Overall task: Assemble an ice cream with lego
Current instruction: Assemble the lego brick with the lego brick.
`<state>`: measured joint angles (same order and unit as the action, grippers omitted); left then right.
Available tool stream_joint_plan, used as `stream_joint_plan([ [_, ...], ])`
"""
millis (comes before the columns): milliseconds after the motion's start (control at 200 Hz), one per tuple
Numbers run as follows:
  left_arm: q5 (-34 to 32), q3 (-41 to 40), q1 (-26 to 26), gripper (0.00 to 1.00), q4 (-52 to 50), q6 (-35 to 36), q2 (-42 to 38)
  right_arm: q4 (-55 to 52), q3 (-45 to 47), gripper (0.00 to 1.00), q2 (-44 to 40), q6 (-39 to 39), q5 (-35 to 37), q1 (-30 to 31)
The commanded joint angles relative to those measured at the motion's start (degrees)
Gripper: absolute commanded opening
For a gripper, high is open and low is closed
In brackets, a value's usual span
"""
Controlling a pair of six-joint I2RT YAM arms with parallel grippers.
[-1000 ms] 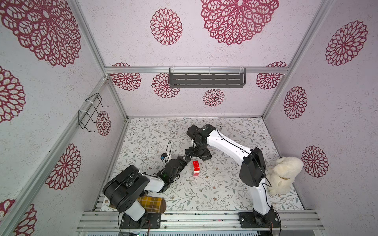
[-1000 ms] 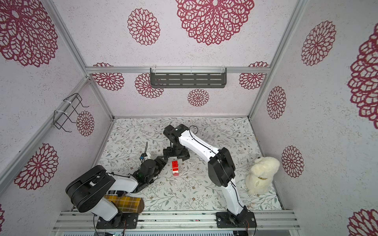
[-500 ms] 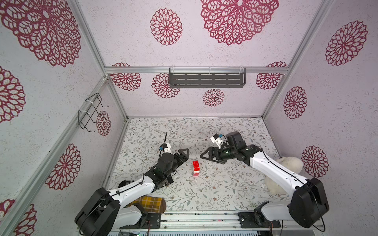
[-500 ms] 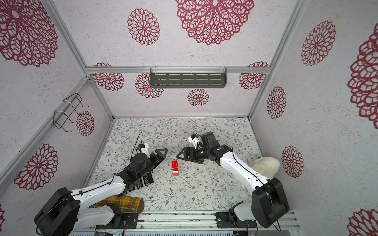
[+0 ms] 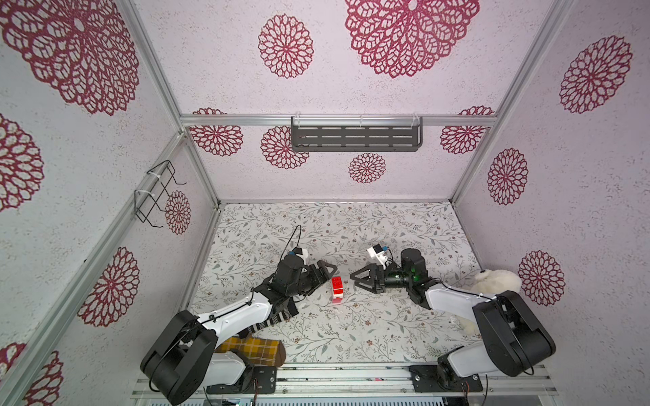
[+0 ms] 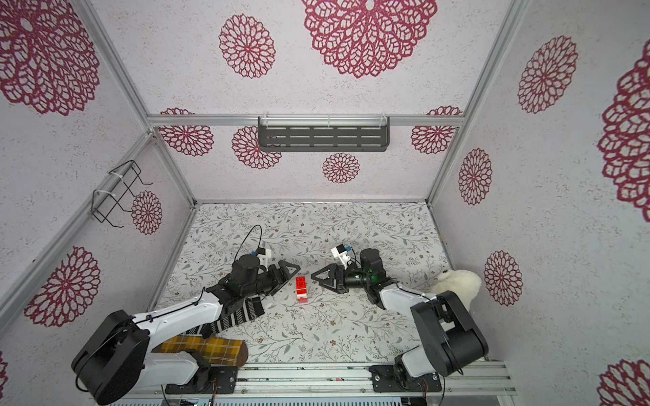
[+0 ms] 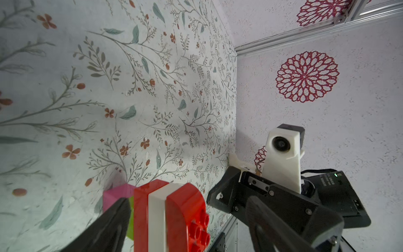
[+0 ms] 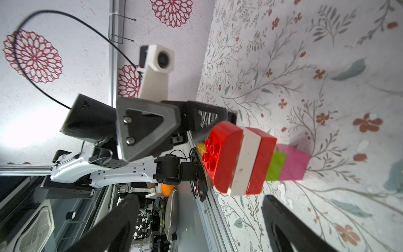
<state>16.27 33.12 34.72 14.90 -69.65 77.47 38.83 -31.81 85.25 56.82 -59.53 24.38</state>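
Note:
The ice cream (image 5: 337, 289) (image 6: 301, 289) stands upright mid-table in both top views: a pink and lime-green stem under red, white and rounded red layers, studs on top. From the left, my left gripper (image 5: 325, 277) (image 6: 291, 275) reaches in well above the table and open, its fingers spread round the stack's near side without visible contact. In the left wrist view the ice cream (image 7: 170, 218) sits between the spread fingers (image 7: 109, 229). Facing it from the right, my right gripper (image 5: 355, 281) (image 6: 315, 278) is wide open. The right wrist view shows the ice cream (image 8: 246, 159) free ahead of the fingers (image 8: 279, 218).
A striped sock (image 5: 281, 314) lies under my left forearm and a yellow plaid sock (image 5: 253, 348) by the left base. A white plush toy (image 5: 496, 281) sits against the right wall. A dark shelf (image 5: 355, 137) hangs on the back wall, a wire rack (image 5: 154, 193) on the left wall.
Both arms have swung from close over the ice cream to higher, stretched poses on either side of it. The left gripper has opened wider. The ice cream has stayed put.

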Motion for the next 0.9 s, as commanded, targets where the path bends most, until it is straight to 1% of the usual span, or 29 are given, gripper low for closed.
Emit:
stream_joint_plan([
  [0, 1.5, -2.1, 0.4, 0.86, 6.9, -4.4, 1.4, 11.5, -0.9, 0.87, 4.2, 6.3, -4.6, -0.4],
  [125, -0.6, -6.5, 1.0, 0.84, 13.7, -9.2, 1.6, 9.2, -1.3, 0.85, 7.9, 4.3, -4.7, -0.3],
  [265, 0.7, -7.9, 2.3, 0.83, 19.4, -11.9, 4.0, 8.2, -2.6, 0.84, 10.4, 3.3, -5.0, 0.7],
  [365, 1.0, -7.6, 2.8, 0.82, 20.8, -12.0, 5.1, 10.5, -3.6, 0.84, 12.6, 4.8, -5.3, 2.0],
  [435, 1.0, -7.6, 2.8, 0.81, 21.1, -12.0, 5.1, 12.7, -4.2, 0.82, 14.0, 6.5, -5.6, 2.7],
  [680, 0.8, -8.4, 2.9, 0.81, 21.0, -11.9, 4.7, 11.3, -5.8, 0.77, 16.8, 6.4, -5.2, 4.3],
  [896, 1.1, -9.5, 3.2, 0.74, 24.9, -13.8, 6.1, 9.3, -6.3, 0.73, 17.6, 5.5, -4.2, 5.6],
])
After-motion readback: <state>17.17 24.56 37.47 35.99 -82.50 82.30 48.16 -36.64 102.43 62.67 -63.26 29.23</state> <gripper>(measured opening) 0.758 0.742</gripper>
